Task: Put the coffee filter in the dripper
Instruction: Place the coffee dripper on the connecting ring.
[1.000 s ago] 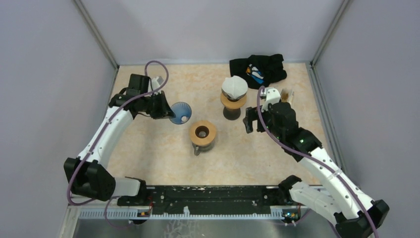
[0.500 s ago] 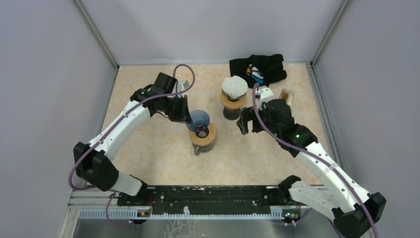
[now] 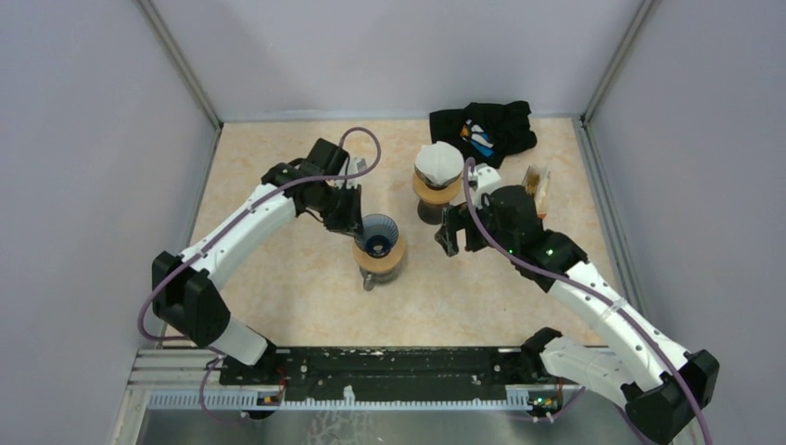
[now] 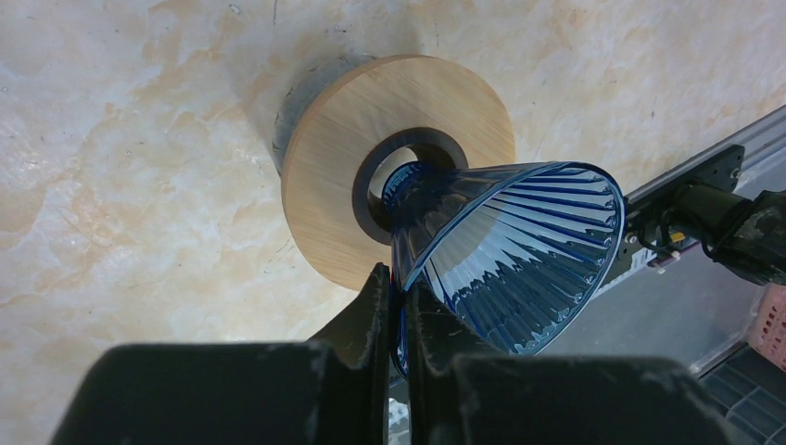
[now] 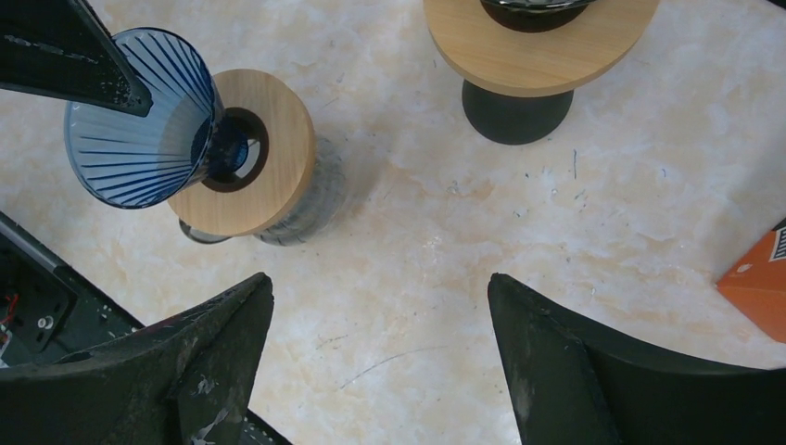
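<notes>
My left gripper (image 3: 357, 225) (image 4: 399, 278) is shut on the rim of the blue ribbed glass dripper (image 3: 378, 232) (image 4: 505, 250) (image 5: 139, 116). The dripper's tip sits in the hole of the wooden collar (image 3: 380, 252) (image 4: 334, 176) (image 5: 273, 148) of the near glass carafe. The white coffee filter (image 3: 437, 161) rests on a second carafe with a wooden collar (image 3: 436, 193) (image 5: 538, 46) at the back. My right gripper (image 3: 451, 232) (image 5: 380, 287) is open and empty, over bare table between the two carafes.
A black cloth (image 3: 484, 128) lies at the back right. A partly orange box (image 3: 536, 181) (image 5: 755, 278) stands behind the right arm. A black rail (image 3: 389, 366) runs along the table's near edge.
My left arm carried the blue dripper from the left to the near carafe and set its tip into the collar. My right gripper drifted a little left.
</notes>
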Robot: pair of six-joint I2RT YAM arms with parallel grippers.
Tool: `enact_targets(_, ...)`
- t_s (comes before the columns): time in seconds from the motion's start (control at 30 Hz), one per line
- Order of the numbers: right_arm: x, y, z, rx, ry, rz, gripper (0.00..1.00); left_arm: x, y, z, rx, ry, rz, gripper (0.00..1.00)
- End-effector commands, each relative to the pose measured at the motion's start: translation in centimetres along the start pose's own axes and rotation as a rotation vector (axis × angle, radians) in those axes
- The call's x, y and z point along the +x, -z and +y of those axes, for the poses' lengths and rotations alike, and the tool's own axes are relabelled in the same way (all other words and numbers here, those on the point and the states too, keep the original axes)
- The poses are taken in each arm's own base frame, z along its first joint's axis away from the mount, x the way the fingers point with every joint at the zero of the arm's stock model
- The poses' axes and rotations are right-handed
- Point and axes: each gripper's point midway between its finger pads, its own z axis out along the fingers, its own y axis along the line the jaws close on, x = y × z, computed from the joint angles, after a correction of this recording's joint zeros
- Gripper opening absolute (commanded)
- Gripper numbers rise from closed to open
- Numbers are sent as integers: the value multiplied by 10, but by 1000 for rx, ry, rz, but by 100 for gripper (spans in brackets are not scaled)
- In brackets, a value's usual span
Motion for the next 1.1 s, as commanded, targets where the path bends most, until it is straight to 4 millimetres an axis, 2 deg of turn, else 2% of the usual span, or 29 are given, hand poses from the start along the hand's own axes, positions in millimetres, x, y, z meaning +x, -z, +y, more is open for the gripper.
enact_targets(0.0, -30, 2, 16, -50, 0, -81, 86, -4, 3, -2, -20, -27, -3, 1)
enact_targets(0.17, -31, -2, 22, -71, -7, -77, 85, -2, -5, -1, -18, -27, 16, 3)
enact_targets(0.7, -45, -27, 54, -148, -101, -37, 75, -1, -10, -1, -10, -24, 20, 21)
enact_targets(0.83, -50, -34, 61, -167, -120, -30, 73, -3, -8, -3, -1, -27, 3, 27)
enact_targets(1.07, -50, -48, 68, -186, -152, -2, 68, -7, 3, -5, 1, -28, -45, 27)
